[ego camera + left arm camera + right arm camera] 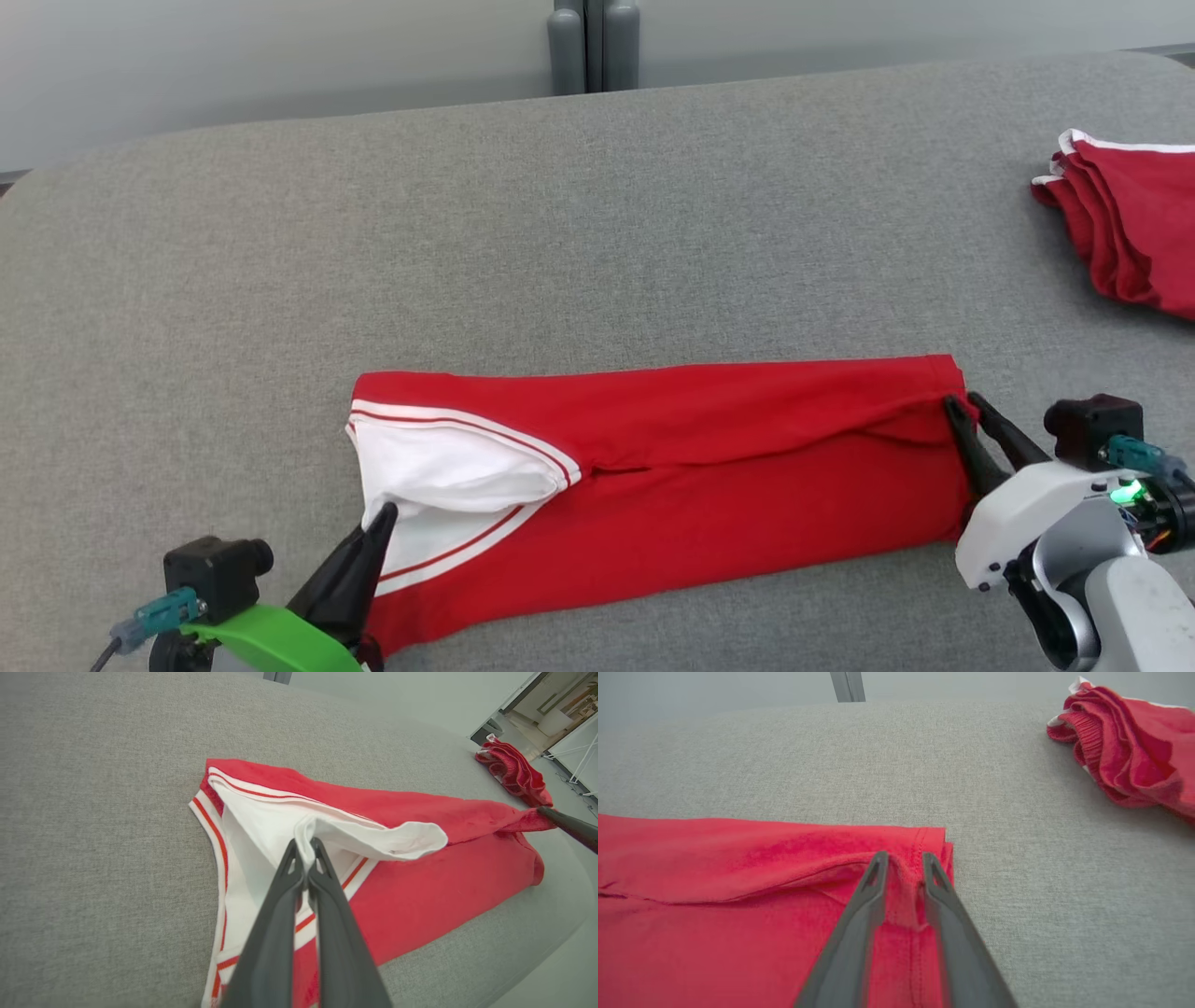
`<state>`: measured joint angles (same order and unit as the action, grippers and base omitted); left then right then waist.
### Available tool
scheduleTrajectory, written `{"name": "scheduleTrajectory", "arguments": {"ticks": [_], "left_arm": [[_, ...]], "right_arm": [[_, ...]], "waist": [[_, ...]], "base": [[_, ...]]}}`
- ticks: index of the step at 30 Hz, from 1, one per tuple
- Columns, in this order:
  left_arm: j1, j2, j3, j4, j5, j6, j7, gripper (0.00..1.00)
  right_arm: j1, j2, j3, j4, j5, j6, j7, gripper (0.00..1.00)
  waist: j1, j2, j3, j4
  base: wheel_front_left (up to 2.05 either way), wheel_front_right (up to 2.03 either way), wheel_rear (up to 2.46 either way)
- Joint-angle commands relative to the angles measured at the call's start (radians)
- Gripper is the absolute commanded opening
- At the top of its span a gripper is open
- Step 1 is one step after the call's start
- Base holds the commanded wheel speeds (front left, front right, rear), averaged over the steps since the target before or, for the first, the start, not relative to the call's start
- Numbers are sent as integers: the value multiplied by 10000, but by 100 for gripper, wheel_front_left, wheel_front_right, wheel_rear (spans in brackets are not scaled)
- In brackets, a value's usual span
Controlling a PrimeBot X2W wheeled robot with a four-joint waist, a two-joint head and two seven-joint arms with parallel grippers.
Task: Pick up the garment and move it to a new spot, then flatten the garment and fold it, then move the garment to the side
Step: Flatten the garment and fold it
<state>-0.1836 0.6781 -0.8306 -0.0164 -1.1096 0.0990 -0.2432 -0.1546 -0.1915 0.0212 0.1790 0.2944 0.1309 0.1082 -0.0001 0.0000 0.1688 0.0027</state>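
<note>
Garment (pixel 700 467) lies on bench (pixel 560 233); I see left pincer (pixel 305 843) pinching its white end, right pincer (pixel 904 857) slightly spread at the red end.

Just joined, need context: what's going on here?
A red garment with white trim lies folded in a long strip on the grey table. The left gripper has its jaws shut on white fabric at one end. The right gripper is at the other end, jaws slightly apart around a ridge of hem. A second red garment sits bunched far right.
</note>
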Motion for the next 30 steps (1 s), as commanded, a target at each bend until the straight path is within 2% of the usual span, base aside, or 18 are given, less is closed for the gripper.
{"name": "scheduleTrajectory", "arguments": {"ticks": [1,7,12,17,23,30], "left_arm": [[296,-38,146,134,-27,3,-80,100],[1194,-421,1336,443,147,142,-223,100],[1701,-1153,2533,406,1062,66,-212,100],[1805,-1926,3192,502,2034,31,-214,100],[1664,-2743,3645,788,2968,-2,-216,100],[1688,-3221,3963,1143,3485,-188,-216,100]], "right_arm": [[274,22,-126,-105,-125,-8,-112,100],[1075,399,-849,-527,-386,-8,-376,100],[1306,644,-1252,-757,-683,-8,-530,100],[1046,831,-1213,-656,-811,-8,-574,100],[765,838,-1065,-88,-1387,-8,-969,100],[588,1135,-1406,1296,-2071,-10,-1680,100]], "waist": [[1,0,-99,-37],[1,0,-354,-91],[1,0,-540,-112],[1,0,-702,-85],[1,0,-825,111],[1,0,-845,364]], "base": [[0,0,0],[0,0,0],[0,0,0],[0,0,0],[0,0,0],[0,0,0]]}}
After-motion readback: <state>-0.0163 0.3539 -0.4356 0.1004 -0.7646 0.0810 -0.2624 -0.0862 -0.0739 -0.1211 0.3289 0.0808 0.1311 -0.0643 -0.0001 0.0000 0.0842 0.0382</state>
